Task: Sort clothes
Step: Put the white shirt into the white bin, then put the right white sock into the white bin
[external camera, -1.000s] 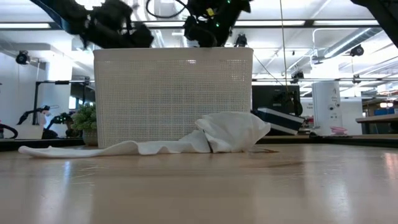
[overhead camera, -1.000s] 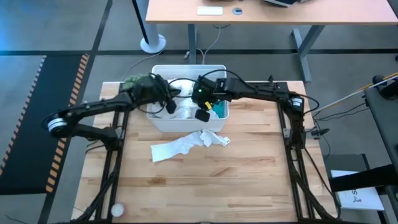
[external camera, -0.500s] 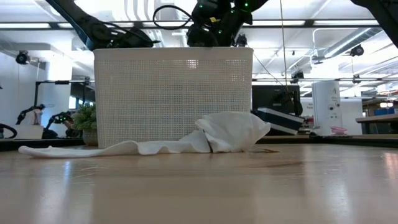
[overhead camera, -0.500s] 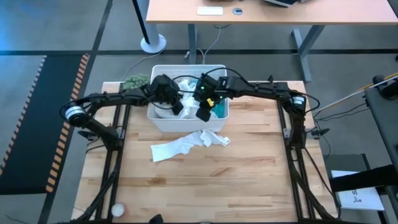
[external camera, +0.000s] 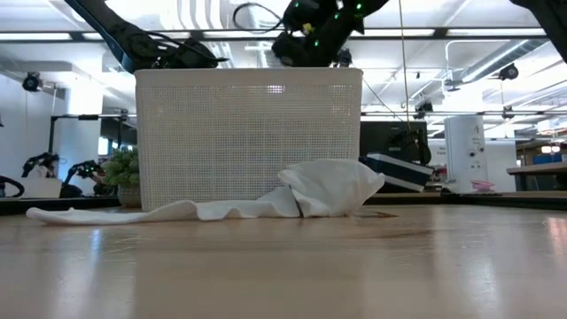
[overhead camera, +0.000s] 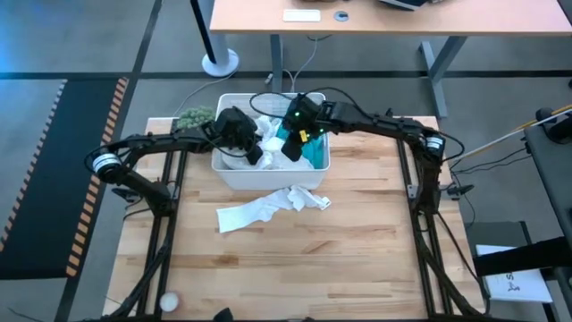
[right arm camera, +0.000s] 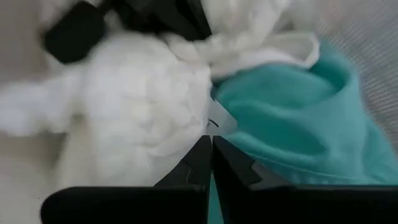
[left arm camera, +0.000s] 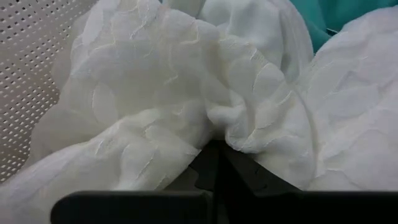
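A white bin [overhead camera: 268, 179] stands at the table's far middle, holding a big white garment [left arm camera: 155, 81] and a teal piece [right arm camera: 292, 106]. My left gripper [overhead camera: 256, 152] is shut and reaches down inside the bin, into the white garment. My right gripper [overhead camera: 291, 150] is shut and hovers over the bin above its rim [external camera: 310, 40], over the line where white and teal meet [right arm camera: 208, 142]. Another white garment [overhead camera: 268, 207] lies flat on the table in front of the bin, one bunched end [external camera: 328, 186] against the bin's wall. My left gripper pokes its shut fingertips [left arm camera: 214, 149] into a hollow between folds of the white garment [left arm camera: 211, 118], slanting down from the bin's left side. The cloth bulges over the tips and hides them. Whether any layer lies between the fingers I cannot tell. The garment rests in the bin.
A small green plant [overhead camera: 190, 116] stands by the bin's far left corner. A small white ball [overhead camera: 167, 302] lies at the near left corner. Bare wooden table [overhead camera: 295, 268] stretches from the loose garment to the near edge.
My left gripper has gone down from above the bin's rim into the bin and a little toward the right, staying shut. My right gripper has shifted toward the table's far edge above the bin and rolled, staying shut. The garment on the table has not moved.
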You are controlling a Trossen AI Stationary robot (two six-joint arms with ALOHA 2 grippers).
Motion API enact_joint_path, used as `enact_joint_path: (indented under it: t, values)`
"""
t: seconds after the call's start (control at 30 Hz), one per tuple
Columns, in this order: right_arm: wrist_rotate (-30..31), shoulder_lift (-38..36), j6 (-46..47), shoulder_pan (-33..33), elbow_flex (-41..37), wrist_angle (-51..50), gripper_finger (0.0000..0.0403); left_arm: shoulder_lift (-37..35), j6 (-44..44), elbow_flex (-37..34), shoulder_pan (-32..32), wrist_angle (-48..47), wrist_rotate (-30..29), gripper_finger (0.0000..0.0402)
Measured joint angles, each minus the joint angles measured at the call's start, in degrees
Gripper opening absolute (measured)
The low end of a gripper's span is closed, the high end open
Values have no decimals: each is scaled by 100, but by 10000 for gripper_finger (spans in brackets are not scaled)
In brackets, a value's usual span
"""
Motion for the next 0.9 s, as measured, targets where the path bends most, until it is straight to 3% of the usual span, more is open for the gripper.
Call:
enact_joint_path:
  t: [0.47,0.9]
  values:
    - [-10,1107,49,-32,-23,41,0,-12,-33,-89,13,-21,17,0]
    - [474,-59,-65,-27,-36,7,0,-721,-113,-56,15,40,70,0]
